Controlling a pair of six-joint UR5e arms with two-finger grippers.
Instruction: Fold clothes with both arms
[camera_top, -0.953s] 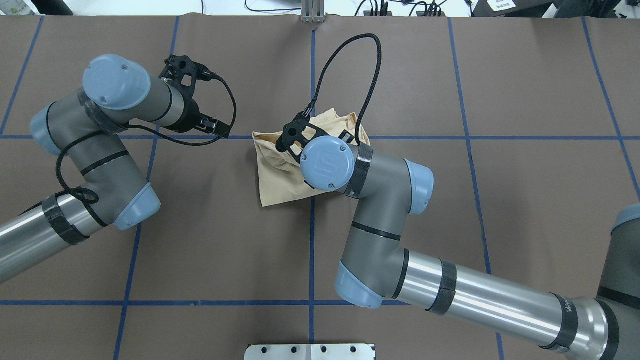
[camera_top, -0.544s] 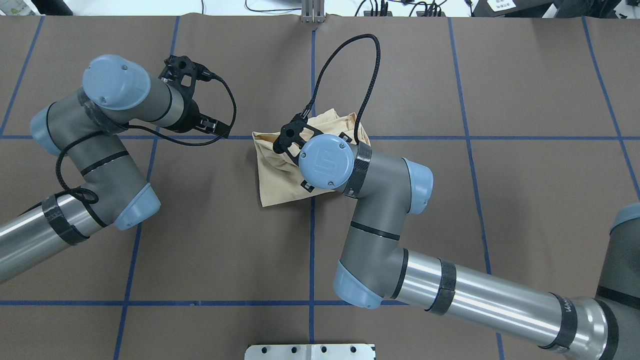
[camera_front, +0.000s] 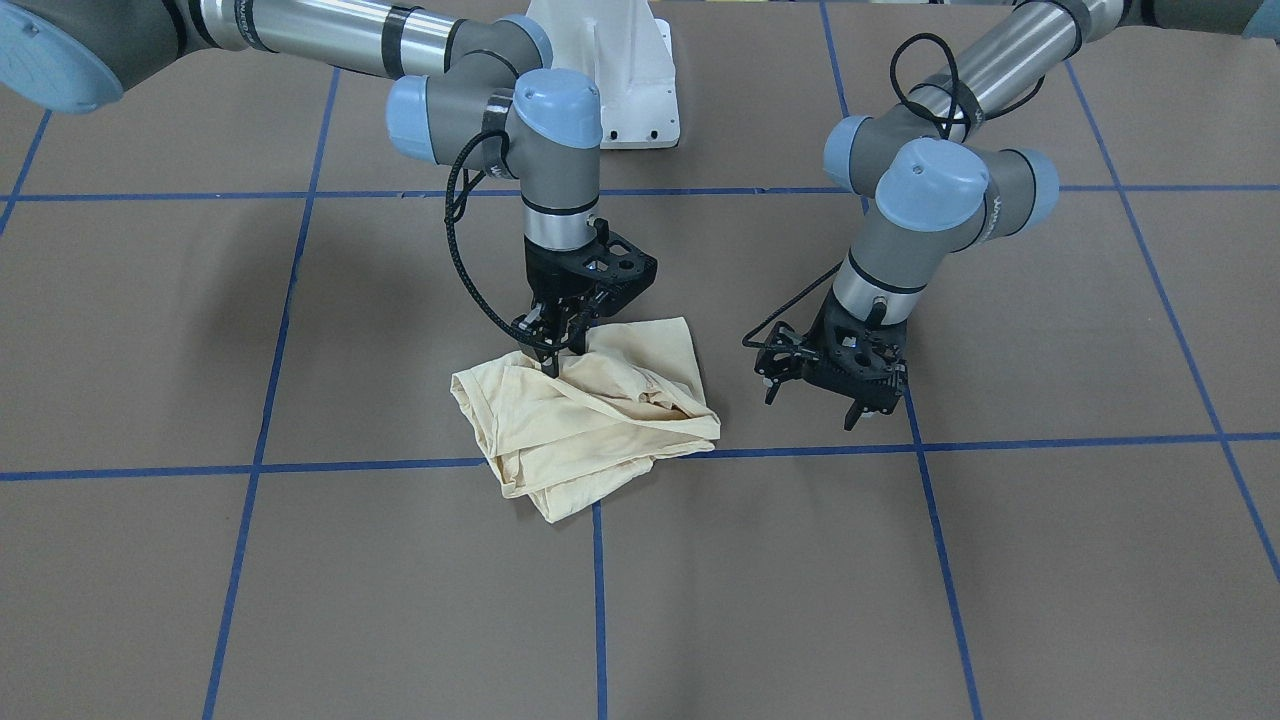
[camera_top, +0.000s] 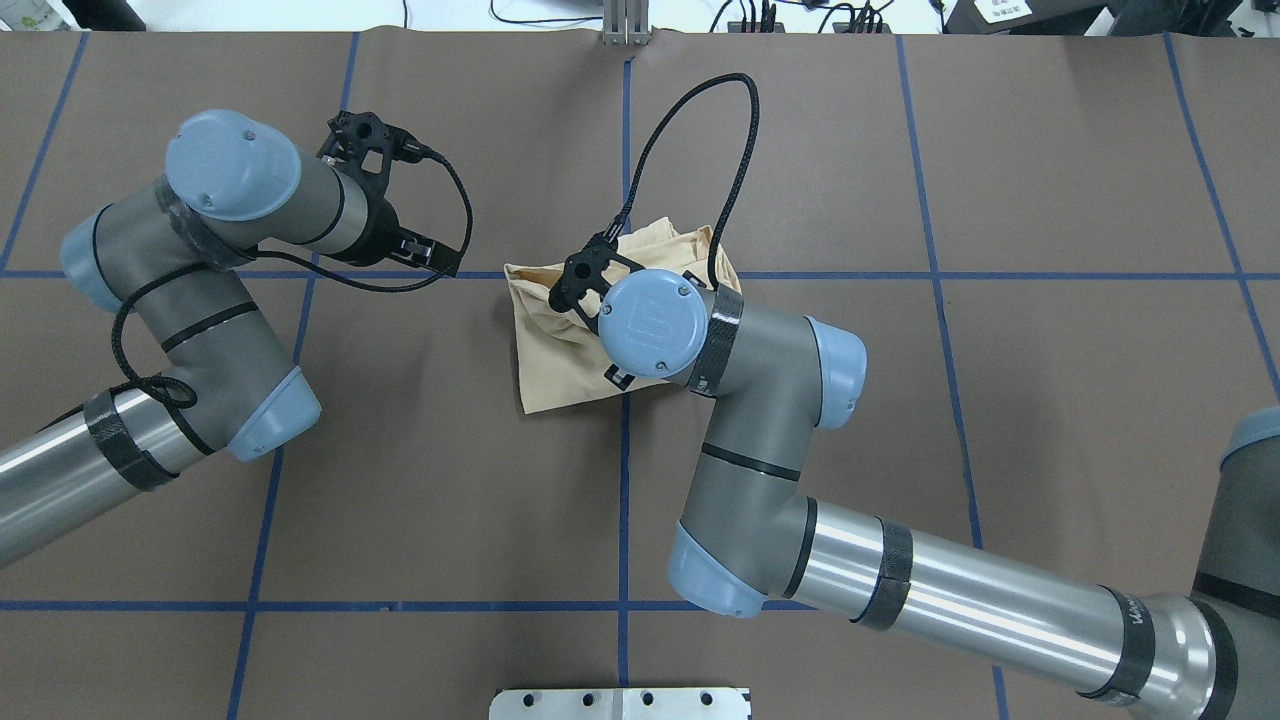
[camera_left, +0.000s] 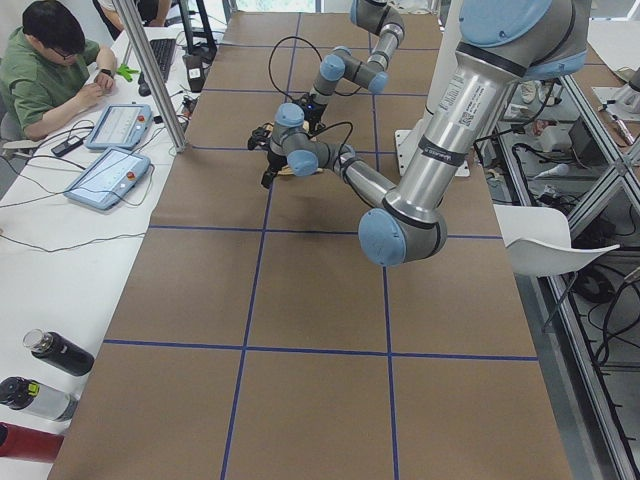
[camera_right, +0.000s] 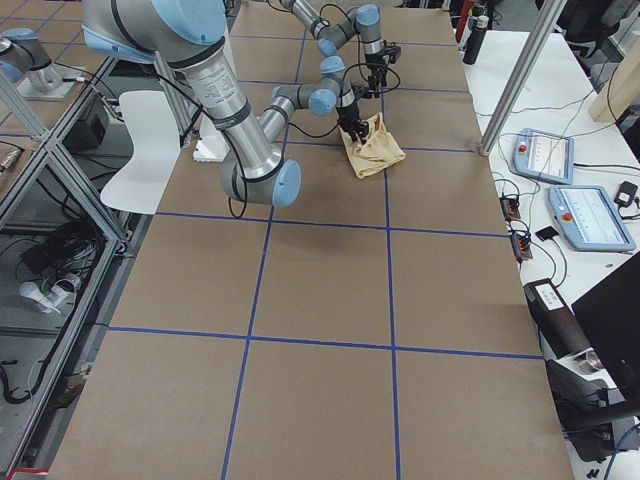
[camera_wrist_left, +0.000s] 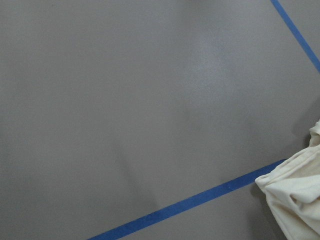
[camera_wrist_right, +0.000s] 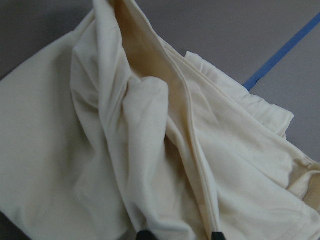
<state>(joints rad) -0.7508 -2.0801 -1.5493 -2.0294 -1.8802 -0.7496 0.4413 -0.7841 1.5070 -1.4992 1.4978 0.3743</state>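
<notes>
Frame centre: the right hand (camera_front: 556, 350) closes on a fold of the crumpled T-shirt (camera_front: 600, 425); to its right, the left hand (camera_front: 812, 402) hovers spread.

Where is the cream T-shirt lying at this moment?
In the front-facing view the T-shirt lies crumpled just left of centre, where two blue tape lines cross, with the right gripper at its robot-side edge.

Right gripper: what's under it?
The cream T-shirt, crumpled on the brown table cover. The right gripper is closing on a raised fold. The wrist view shows mostly fabric layers. The print, and anything beneath the shirt, is covered.
</notes>
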